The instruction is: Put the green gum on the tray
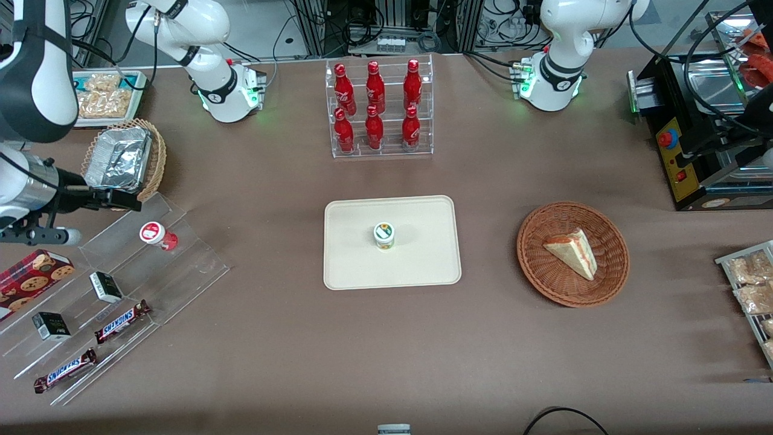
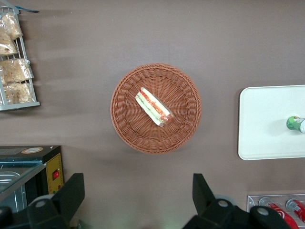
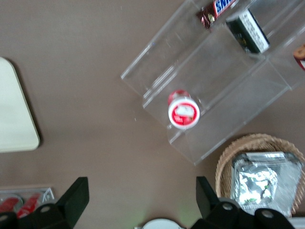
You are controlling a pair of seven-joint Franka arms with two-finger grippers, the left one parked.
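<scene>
The green gum (image 1: 384,234), a small bottle with a white lid and a green-and-yellow label, stands upright on the cream-beige tray (image 1: 423,266) in the middle of the table. Both also show in the left wrist view, the gum (image 2: 296,123) on the tray (image 2: 267,124). My gripper (image 1: 134,202) is open and empty, high over the working arm's end of the table, above the clear acrylic shelf. In the right wrist view the gripper (image 3: 141,193) hangs over bare table beside the shelf, with a corner of the tray (image 3: 14,119) in sight.
A red gum bottle (image 1: 154,234) stands on the acrylic shelf (image 1: 181,272) with candy bars and small boxes. A wicker basket with a foil container (image 1: 124,158) is beside it. A cola rack (image 1: 377,109) stands farther back; a basket with a sandwich (image 1: 572,254) lies toward the parked arm.
</scene>
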